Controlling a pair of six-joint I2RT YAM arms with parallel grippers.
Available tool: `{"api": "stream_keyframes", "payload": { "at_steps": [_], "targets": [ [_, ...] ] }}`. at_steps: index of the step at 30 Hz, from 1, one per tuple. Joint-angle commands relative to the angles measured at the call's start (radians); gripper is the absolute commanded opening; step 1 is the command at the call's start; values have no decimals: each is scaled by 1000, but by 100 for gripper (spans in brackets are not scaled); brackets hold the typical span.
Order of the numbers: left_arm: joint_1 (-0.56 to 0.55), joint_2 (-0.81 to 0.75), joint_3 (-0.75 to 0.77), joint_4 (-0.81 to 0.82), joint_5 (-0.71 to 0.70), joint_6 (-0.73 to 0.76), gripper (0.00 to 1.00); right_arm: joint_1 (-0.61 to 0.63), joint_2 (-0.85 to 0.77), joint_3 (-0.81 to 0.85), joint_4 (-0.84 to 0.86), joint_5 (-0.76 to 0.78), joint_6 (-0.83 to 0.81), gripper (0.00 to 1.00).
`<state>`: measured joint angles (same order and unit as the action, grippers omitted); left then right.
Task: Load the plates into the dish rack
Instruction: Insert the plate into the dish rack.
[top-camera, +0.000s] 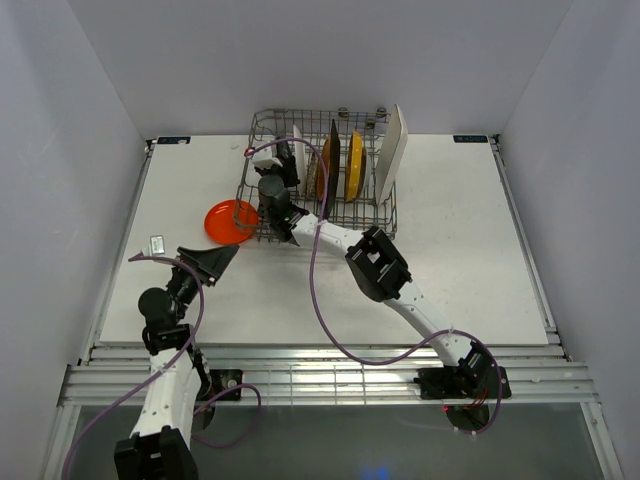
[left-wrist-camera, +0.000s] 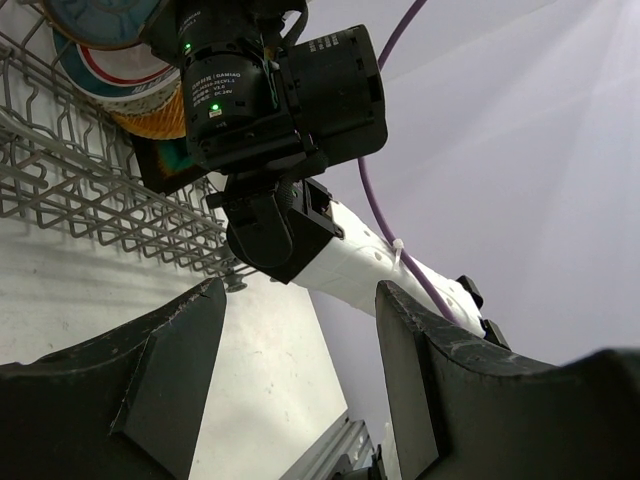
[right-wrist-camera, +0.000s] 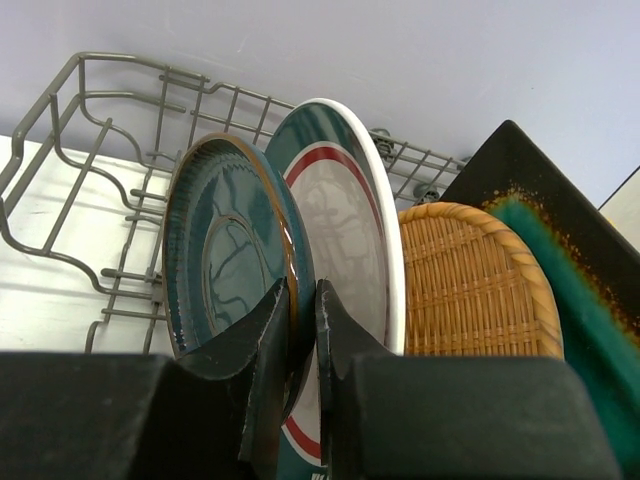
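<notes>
Teal plate (right-wrist-camera: 230, 270): where does it stand, and which step do we read? (Speaker 1)

Placement, we judge. It stands on edge in the dish rack (top-camera: 388, 205), just beside the white plate with teal rim (right-wrist-camera: 345, 230). The right gripper (right-wrist-camera: 299, 305) is pinched on its brown-edged rim. (Speaker 2)

And the left gripper (top-camera: 218, 262)? (Speaker 1)

Jaws apart, holding nothing, over the table (top-camera: 470, 250) near the orange plate (top-camera: 228, 220), which lies flat outside the rack. (Speaker 2)

What does the next move call for? (Speaker 1)

We would open the right gripper and draw it straight up, clear of the neighbouring plate. Whether the teal plate is fully seated we cannot tell. The orange plate then awaits loading. (Speaker 2)
</notes>
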<state>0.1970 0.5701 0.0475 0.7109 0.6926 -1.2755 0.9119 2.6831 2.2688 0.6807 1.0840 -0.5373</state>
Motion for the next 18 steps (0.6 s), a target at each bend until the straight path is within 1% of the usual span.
{"api": "stream_keyframes", "payload": {
  "at_steps": [1,11,18],
  "targets": [
    [5,-13,-201,15,8,-1,72,-15,-55,24,88,59,-46,8],
    [5,-13,-201,15,13,-4,72,-15,-40,18,178,73,-144,8],
    [5,-15,-201,15,13,-4,72,-15,-39,9,169,70,-129,8]
  ]
}}
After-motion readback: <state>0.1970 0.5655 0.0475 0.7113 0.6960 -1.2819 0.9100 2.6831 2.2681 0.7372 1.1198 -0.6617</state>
